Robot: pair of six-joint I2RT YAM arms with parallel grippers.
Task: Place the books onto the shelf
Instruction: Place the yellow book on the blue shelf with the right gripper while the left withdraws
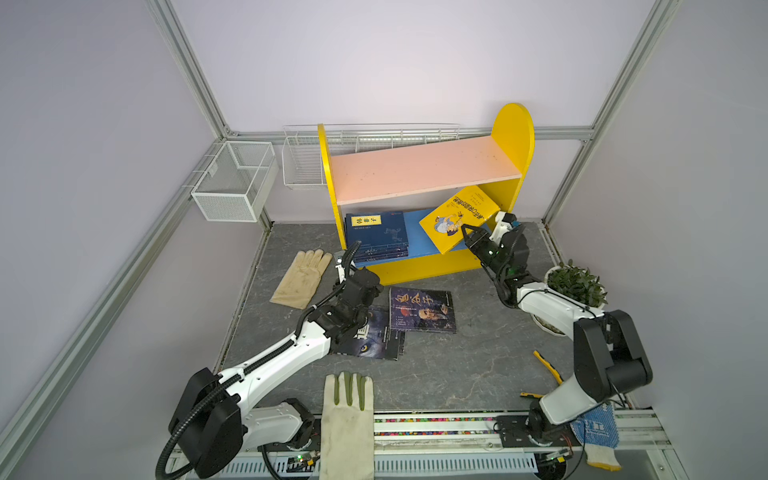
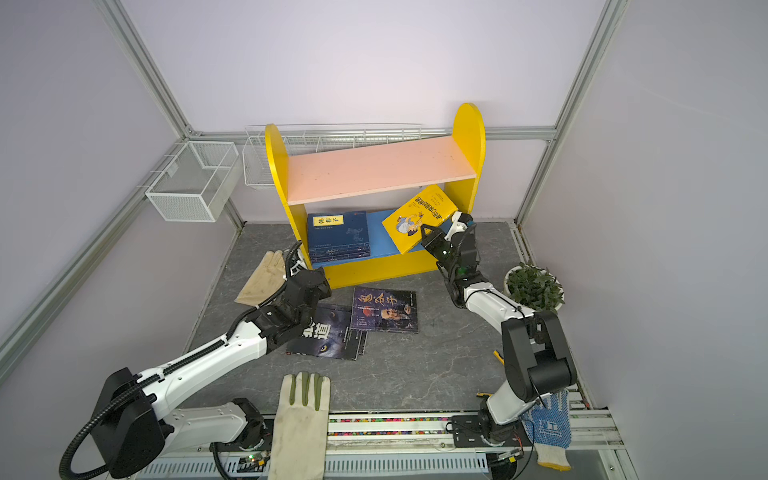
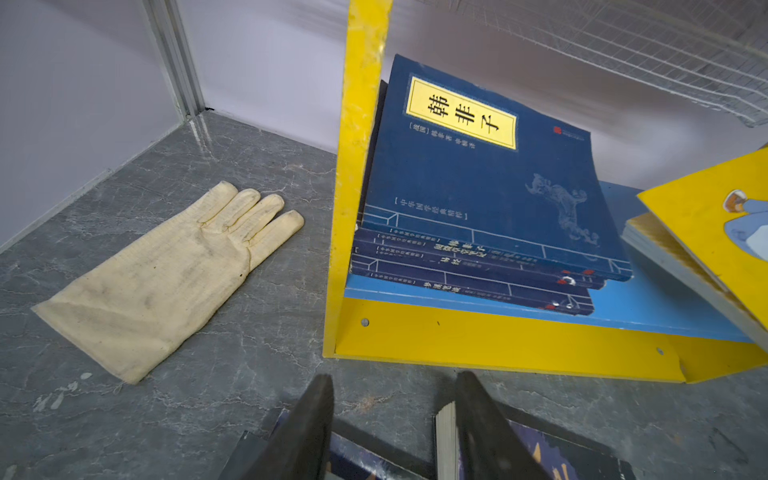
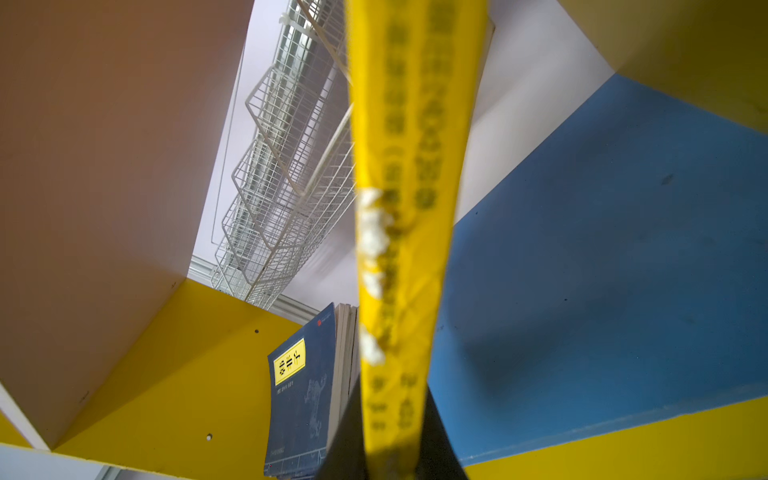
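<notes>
Books are sitting in three places. The navy books (image 1: 376, 235) are lying in a flat stack at the left end of the blue lower board (image 1: 415, 230) of the shelf (image 1: 513, 137), against its yellow side panel. The right pincer (image 1: 467, 232) is clamping the yellow book (image 1: 457, 214) by its near edge, jaws closed tight on it, and holding it tilted over the right end of that board, its far corner under the pink board (image 1: 424, 170). The left pincer (image 3: 395, 415) is hanging about half spread with nothing between its jaws, well above the dark books (image 1: 422, 309), which are lying flat on the counter (image 1: 478, 365) in front of the shelf, one of them under another, a cream glove (image 1: 302, 278) lying to their left
</notes>
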